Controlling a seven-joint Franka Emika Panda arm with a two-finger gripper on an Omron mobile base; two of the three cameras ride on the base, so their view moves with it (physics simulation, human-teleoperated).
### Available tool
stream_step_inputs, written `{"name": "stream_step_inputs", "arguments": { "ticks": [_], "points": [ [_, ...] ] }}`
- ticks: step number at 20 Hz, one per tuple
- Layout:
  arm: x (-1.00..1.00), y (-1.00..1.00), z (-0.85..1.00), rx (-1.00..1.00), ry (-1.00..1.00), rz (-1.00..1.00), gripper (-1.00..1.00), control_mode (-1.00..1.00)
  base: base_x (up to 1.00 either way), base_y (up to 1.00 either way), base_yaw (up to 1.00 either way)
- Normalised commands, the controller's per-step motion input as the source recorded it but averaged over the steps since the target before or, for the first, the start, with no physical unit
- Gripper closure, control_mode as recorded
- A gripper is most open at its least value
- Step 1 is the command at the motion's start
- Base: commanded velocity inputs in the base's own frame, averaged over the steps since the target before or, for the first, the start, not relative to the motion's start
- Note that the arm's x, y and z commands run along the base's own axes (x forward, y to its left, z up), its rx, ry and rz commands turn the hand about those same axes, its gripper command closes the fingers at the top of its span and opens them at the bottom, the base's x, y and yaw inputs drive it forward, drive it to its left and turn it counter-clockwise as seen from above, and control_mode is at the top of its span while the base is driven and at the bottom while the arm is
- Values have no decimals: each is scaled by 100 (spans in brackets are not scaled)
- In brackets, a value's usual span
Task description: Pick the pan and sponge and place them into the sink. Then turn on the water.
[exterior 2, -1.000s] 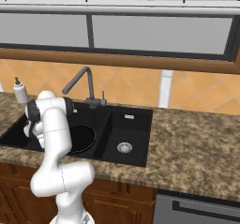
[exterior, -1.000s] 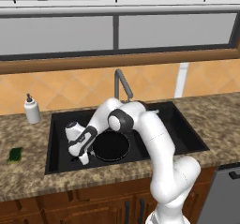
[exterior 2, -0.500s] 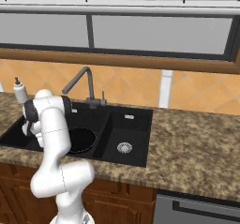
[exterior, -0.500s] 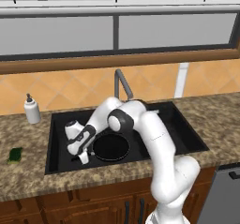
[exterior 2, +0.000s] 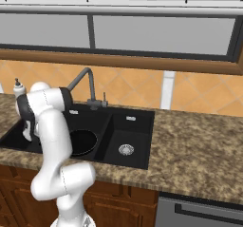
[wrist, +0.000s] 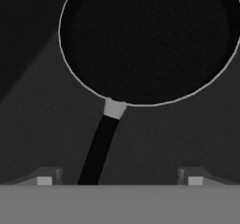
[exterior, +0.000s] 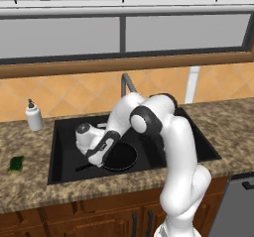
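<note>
The black pan (exterior: 122,156) lies flat on the floor of the larger left basin of the black sink (exterior: 64,144), its thin handle (wrist: 98,149) pointing towards the hand. My gripper (wrist: 119,180) hovers low over the end of that handle, open; the handle runs between the two fingertips (wrist: 44,179), nearer the left one and apart from both. From the left base view the gripper (exterior: 87,162) is down inside the basin at the pan's left. The green sponge (exterior: 16,163) rests on the counter left of the sink. The grey faucet (exterior: 127,83) shows no water.
A white soap bottle (exterior: 33,116) stands on the granite counter at the back left. The smaller right basin (exterior 2: 125,140) holds a silver drain (exterior 2: 125,149). A dishwasher front (exterior 2: 199,212) sits below the counter to the right.
The jaws have spread from shut on the pan handle to wide apart, letting the pan go in the left basin. The arm has risen a little.
</note>
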Motion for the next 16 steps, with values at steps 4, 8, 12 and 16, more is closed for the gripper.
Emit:
{"name": "stream_step_inputs", "arguments": {
  "ticks": [4, 8, 12, 16],
  "points": [
    [-40, 39, 94, 0, -3, 3, -100, -100, 0, 0, 0],
    [-56, 26, 76, 0, -3, 16, -100, -100, 0, 0, 0],
    [-76, 6, 65, 0, -17, 29, -100, -100, 0, 0, 0],
    [-57, 0, 88, 0, -9, 25, -100, -100, 0, 0, 0]
  ]
}}
